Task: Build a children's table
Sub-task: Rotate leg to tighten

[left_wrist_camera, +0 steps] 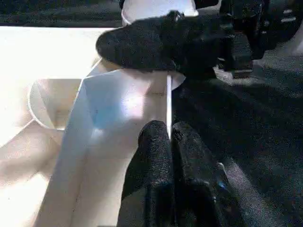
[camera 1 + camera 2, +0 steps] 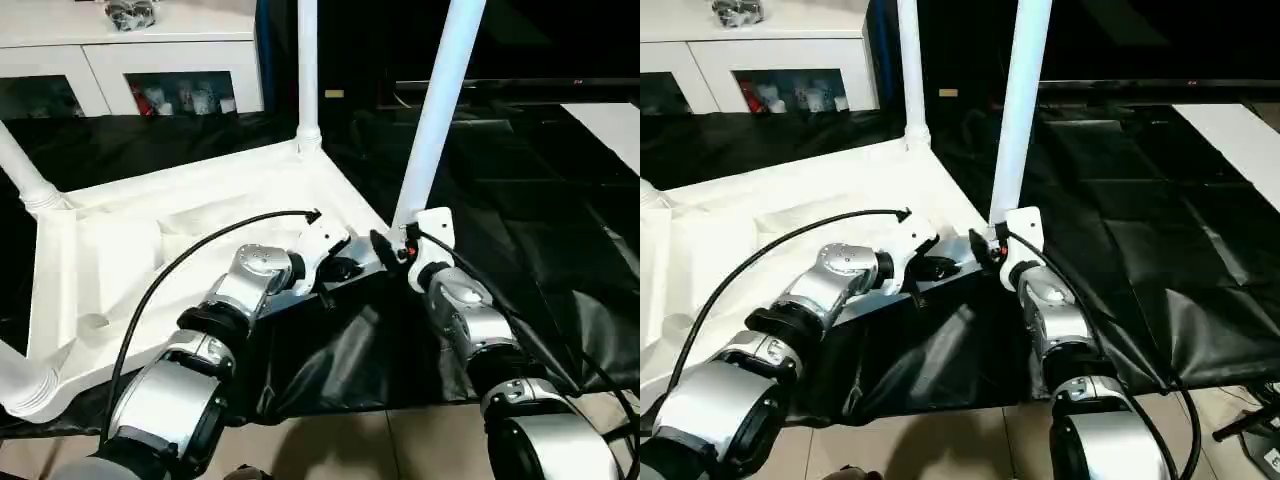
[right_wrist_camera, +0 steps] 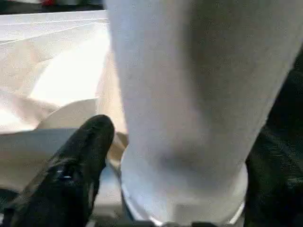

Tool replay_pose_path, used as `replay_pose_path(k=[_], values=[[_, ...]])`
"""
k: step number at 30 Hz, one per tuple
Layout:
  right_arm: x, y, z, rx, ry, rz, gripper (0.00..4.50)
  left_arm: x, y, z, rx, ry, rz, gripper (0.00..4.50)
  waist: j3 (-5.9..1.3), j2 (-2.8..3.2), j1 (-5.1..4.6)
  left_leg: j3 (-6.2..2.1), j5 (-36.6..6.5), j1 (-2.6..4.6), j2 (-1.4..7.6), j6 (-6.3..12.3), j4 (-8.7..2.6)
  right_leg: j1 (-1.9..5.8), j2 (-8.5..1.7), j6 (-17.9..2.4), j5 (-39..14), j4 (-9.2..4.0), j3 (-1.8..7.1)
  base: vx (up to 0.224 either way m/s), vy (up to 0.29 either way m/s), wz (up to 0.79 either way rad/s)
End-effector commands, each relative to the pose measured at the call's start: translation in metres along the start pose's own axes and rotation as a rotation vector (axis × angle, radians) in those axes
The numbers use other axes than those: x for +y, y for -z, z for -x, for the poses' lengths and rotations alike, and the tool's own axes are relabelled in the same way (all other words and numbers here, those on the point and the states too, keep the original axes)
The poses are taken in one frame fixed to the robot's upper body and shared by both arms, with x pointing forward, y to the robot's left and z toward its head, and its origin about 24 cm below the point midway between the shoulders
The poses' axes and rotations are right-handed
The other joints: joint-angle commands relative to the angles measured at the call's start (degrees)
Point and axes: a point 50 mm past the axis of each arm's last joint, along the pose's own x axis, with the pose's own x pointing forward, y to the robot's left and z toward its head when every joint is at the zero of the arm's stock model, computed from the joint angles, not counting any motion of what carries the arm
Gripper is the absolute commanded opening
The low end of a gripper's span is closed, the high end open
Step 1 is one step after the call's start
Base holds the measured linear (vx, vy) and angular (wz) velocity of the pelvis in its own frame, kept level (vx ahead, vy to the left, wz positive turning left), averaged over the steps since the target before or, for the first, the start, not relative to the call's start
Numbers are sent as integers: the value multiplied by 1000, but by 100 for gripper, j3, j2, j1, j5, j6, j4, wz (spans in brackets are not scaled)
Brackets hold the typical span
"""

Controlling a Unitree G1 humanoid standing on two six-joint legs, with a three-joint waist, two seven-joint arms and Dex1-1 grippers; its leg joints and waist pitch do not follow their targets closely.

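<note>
Seemingly four legs (image 2: 437,110), one table top (image 2: 200,215)

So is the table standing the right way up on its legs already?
No, the table top lies upside down on the black sheet, with its legs pointing up into the air.

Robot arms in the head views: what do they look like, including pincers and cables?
Both forearms are silver metal with black joint rings. Each ends in a white wrist housing with a black two-fingered pincer: left pincer, right pincer. A black cable loops along the left arm; another follows the right.
</note>
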Motion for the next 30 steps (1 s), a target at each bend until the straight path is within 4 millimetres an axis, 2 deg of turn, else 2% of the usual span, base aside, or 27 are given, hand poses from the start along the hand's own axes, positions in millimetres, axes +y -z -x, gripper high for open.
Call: replay_pose_path(k=[1, 3, 5, 7, 8, 11, 12, 13, 15, 17, 20, 22, 23, 24, 25, 26, 27, 28, 30], values=[[15, 3, 0, 40, -222, 36, 419, -7, -12, -1, -94, 103, -49, 0, -334, -44, -17, -89, -1900, 122, 127, 156, -408, 211, -267, -1082, -1568, -478, 145, 0, 0, 0], [12, 3, 2, 43, -262, 63, 428, -6, -11, 3, -95, 126, -52, 0, -348, -48, -4, -84, -1632, 78, 128, 230, -392, 248, -269, -1141, -1310, -435, 132, 0, 0, 0], [3, 3, 13, 76, -398, 143, 432, -2, -5, 15, -74, 196, -79, 0, -373, -48, 31, -57, -1297, 76, 142, 383, -339, 259, -255, -1345, -721, -368, 119, 0, 0, 0], [1, 3, 16, 87, -434, 162, 432, -1, -4, 18, -71, 216, -92, 0, -379, -45, 54, -42, -1117, 80, 147, 496, -315, 254, -248, -1499, -343, -320, 115, 0, 0, 0], [-2, 3, 21, 103, -505, 189, 432, 0, -2, 24, -64, 256, -107, 0, -380, -79, 61, -40, -1082, 77, 141, 529, -306, 273, -245, -1527, -288, -318, 108, 0, 0, 0], [-2, 2, 26, 113, -583, 197, 432, 1, -1, 29, -58, 291, -114, 0, -388, -53, 78, -38, -1024, 89, 158, 635, -296, 270, -252, -1625, -131, -285, 106, 0, 0, 0], [-3, 2, 28, 118, -620, 197, 432, 1, 0, 31, -58, 308, -118, 0, -386, -36, 73, -39, -1031, 96, 165, 633, -299, 266, -251, -1661, -130, -281, 103, 0, 0, 0], [-3, 0, 34, 141, -728, 197, 432, 2, 2, 38, -58, 362, -115, 0, -381, -38, 62, -34, -1091, 101, 161, 640, -300, 269, -240, -1694, -149, -290, 101, 0, 0, 0], [-3, -1, 36, 147, -759, 203, 432, 2, 3, 40, -56, 379, -112, 0, -376, -37, 70, -40, -1118, 103, 179, 632, -306, 263, -251, -1715, -168, -282, 105, 0, 0, 0], [-2, -2, 39, 162, -823, 214, 432, 2, 5, 44, -44, 409, -122, 0, -363, -37, 77, -39, -1288, 119, 185, 566, -321, 253, -263, -1707, -411, -311, 109, 0, 0, 0], [1, -3, 42, 176, -881, 232, 397, 1, 8, 48, -31, 450, -122, 0, -352, -46, 86, -44, -1407, 121, 186, 473, -337, 250, -274, -1668, -691, -330, 113, 0, 0, 0], [2, -3, 43, 179, -899, 237, 397, 1, 9, 49, -28, 464, -121, 0, -348, -41, 90, -44, -1488, 136, 195, 394, -349, 234, -277, -1635, -844, -344, 122, 0, 0, 0], [3, -2, 43, 184, -915, 240, 368, 1, 10, 50, -26, 476, -122, 0, -349, -24, 93, -48, -1495, 134, 194, 373, -352, 236, -277, -1629, -860, -339, 121, 0, 0, 0], [5, -1, 44, 193, -936, 247, 358, 0, 10, 51, -26, 493, -120, 0, -354, 59, 102, -56, -1516, 142, 191, 334, -352, 232, -279, -1622, -851, -337, 123, 0, 0, 0], [5, -1, 44, 193, -936, 247, 357, 0, 10, 51, -26, 493, -120, 0, -355, 9, 83, -51, -1529, 136, 189, 311, -357, 242, -266, -1621, -788, -343, 120, 0, 0, 0], [6, 0, 44, 198, -946, 253, 353, -1, 10, 51, -25, 507, -116, 0, -361, 27, 89, -49, -1523, 146, 189, 298, -355, 237, -263, -1650, -696, -337, 120, 0, 0, 0], [7, 0, 44, 202, -952, 257, 341, -1, 10, 51, -25, 516, -112, 0, -368, 20, 89, -48, -1495, 143, 187, 303, -348, 243, -262, -1670, -617, -325, 121, 0, 0, 0], [8, 1, 44, 204, -960, 256, 325, -1, 10, 51, -24, 522, -113, 0, -370, 49, 94, -52, -1466, 136, 183, 315, -344, 249, -263, -1696, -526, -311, 117, 0, 0, 0], [9, 1, 45, 206, -964, 254, 313, -2, 10, 51, -21, 528, -116, 0, -372, 27, 97, -51, -1419, 135, 179, 344, -340, 258, -259, -1700, -432, -309, 114, 0, 0, 0]])
